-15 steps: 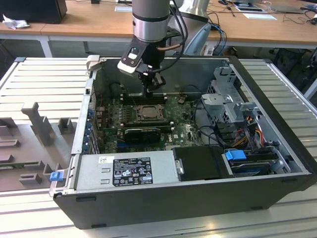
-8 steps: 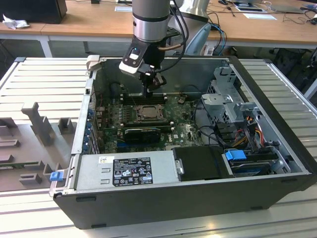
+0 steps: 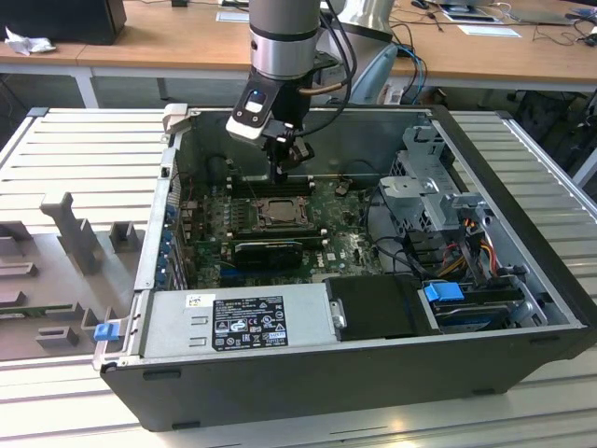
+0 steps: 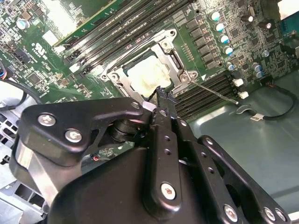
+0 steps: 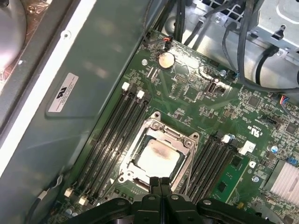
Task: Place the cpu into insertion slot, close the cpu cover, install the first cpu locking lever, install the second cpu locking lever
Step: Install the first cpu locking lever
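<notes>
Black end effector [image 5: 160,181] near square silver cpu [image 5: 156,156]

Both wrist views closely share the insertion slot [image 5: 161,128].

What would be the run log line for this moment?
cpu: seated in insertion slot | cpu cover: down around cpu | gripper: shut, tips at cover's edge

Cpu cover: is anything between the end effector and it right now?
Nothing visible. In the first wrist view the end effector sits at the edge of the cover, with the cpu seated under its window. The memory slots lie to either side, out of the way.
</notes>
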Robot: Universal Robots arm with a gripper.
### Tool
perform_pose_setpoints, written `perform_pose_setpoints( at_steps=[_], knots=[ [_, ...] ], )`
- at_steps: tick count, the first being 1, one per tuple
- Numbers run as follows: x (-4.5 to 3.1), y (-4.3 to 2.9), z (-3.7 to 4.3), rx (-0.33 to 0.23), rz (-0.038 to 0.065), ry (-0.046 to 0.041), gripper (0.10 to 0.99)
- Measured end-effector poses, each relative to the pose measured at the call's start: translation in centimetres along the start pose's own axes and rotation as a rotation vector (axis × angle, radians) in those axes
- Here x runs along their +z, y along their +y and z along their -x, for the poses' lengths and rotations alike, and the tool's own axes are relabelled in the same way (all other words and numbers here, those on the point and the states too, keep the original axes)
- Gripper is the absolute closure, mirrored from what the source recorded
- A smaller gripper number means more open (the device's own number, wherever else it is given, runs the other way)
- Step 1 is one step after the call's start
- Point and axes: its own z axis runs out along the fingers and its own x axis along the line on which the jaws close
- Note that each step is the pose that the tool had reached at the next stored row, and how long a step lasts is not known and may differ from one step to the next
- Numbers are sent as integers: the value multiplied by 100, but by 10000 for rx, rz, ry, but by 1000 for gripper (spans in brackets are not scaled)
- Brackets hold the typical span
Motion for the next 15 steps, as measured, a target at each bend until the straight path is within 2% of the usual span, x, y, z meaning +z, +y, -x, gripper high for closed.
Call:
perform_pose_setpoints(
  at_steps=[15],
  knots=[
    [0,0,0,-755,-17,19,980]
  ],
)
